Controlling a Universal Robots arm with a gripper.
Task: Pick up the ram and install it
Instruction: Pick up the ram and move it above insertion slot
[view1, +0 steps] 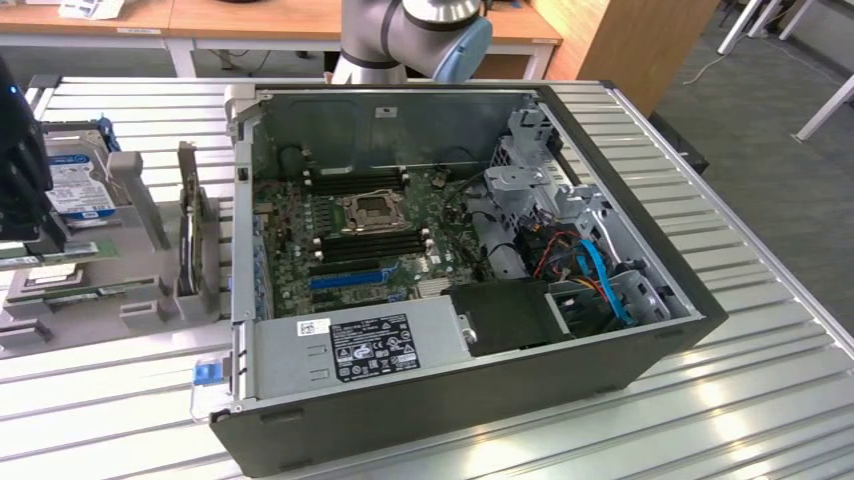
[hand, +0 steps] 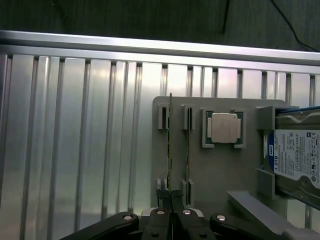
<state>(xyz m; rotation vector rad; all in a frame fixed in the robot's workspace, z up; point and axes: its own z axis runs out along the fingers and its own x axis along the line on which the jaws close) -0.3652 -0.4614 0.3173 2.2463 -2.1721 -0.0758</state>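
On the grey tray (hand: 200, 170), the ram (hand: 170, 145) stands on its thin edge in a slot. Its long axis runs straight out from my pincer (hand: 171, 212) toward twelve o'clock. My pincer is drawn narrow, and the near end of the ram passes between its tips, so I judge that I have it pinched. A second stick (hand: 187, 150) stands just beside it, on the processor (hand: 224, 127) side. In the exterior view, the open computer case (view1: 641, 340) lies at three o'clock from the tray.

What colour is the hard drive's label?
The label is white with blue along its edge; the wrist view shows it best.
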